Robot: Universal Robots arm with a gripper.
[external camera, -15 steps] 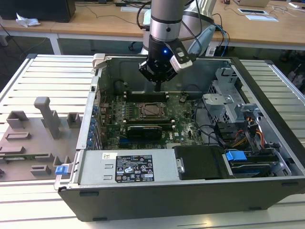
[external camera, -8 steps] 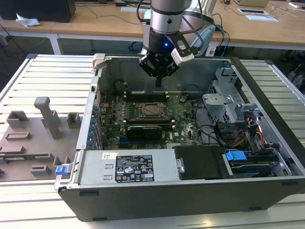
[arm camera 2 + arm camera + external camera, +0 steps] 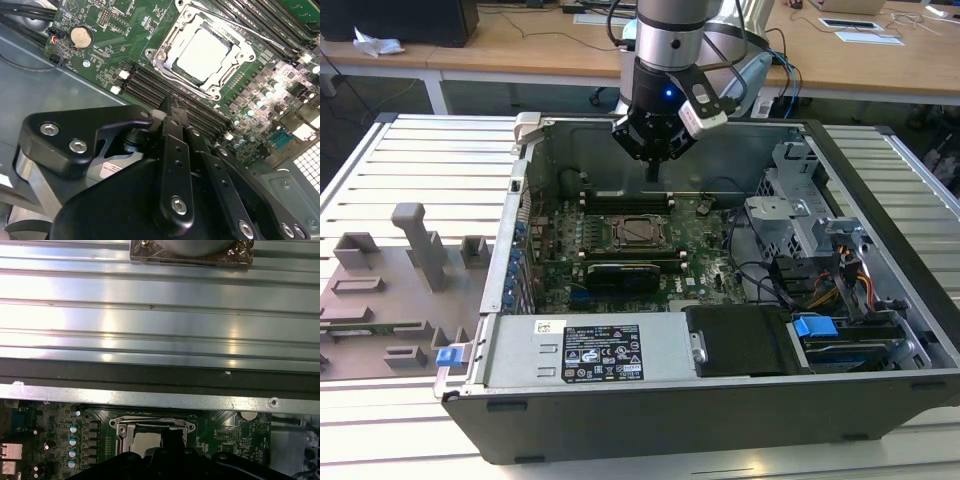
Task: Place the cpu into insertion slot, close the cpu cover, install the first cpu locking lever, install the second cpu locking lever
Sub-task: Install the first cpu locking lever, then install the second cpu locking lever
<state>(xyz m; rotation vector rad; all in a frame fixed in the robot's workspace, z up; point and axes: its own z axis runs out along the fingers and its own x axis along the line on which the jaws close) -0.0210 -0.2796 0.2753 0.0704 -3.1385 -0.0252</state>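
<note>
The small flat square cpu (image 3: 204, 54) with its pale silver metal top lies level inside the square grey-rimmed insertion slot (image 3: 165, 64) on the green motherboard. The thin silver metal cpu cover (image 3: 227, 75), a frame with a large square cut-out, lies flat around it.

A ribbed, pale metal worktop (image 3: 410, 160) fills the foreground. Behind it stand wooden desks (image 3: 520, 45) carrying papers (image 3: 865, 30) and cables (image 3: 790, 80), under bright, even light.

Open computer case (image 3: 880, 390) on a slatted metal table (image 3: 430, 150), grey fixture tray (image 3: 380, 300) beside it.
</note>
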